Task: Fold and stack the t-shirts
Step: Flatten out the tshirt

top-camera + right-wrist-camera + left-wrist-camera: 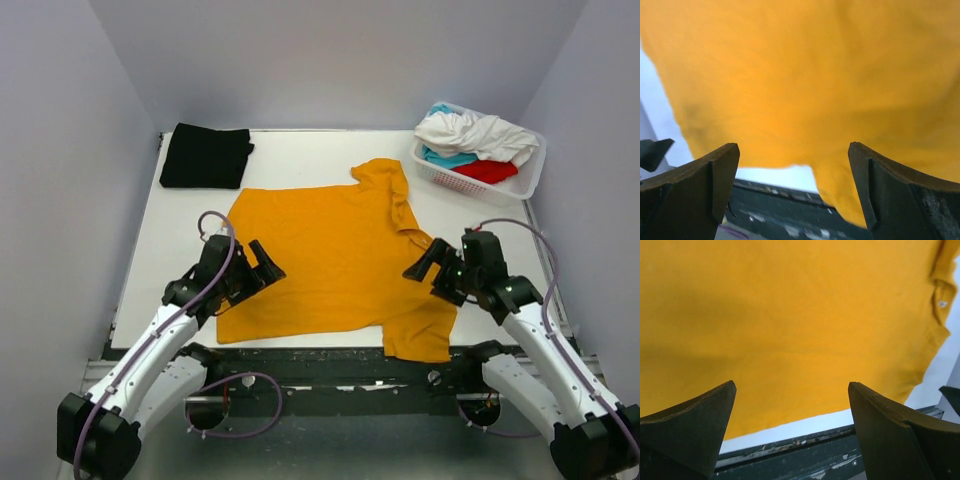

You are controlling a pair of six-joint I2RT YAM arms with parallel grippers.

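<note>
A mustard-orange t-shirt (pixel 330 255) lies spread flat in the middle of the white table (pixel 300 150); one sleeve (pixel 420 335) drapes over the near edge. A black t-shirt (pixel 205 155) lies folded at the back left. My left gripper (pixel 262 272) hovers open over the orange shirt's left edge, and my right gripper (pixel 425 275) hovers open over its right side. The left wrist view fills with orange cloth (pixel 790 315) beyond the left gripper (pixel 791 390), nothing between its fingers. In the right wrist view the right gripper (pixel 793 150) is likewise empty above the orange cloth (pixel 805 75).
A white lattice basket (pixel 470 183) stands at the back right, holding a crumpled white shirt (pixel 470 130), a teal one (pixel 447 157) and a red one (pixel 488 171). Grey walls close in on three sides. The dark frame rail (pixel 330 360) runs along the near edge.
</note>
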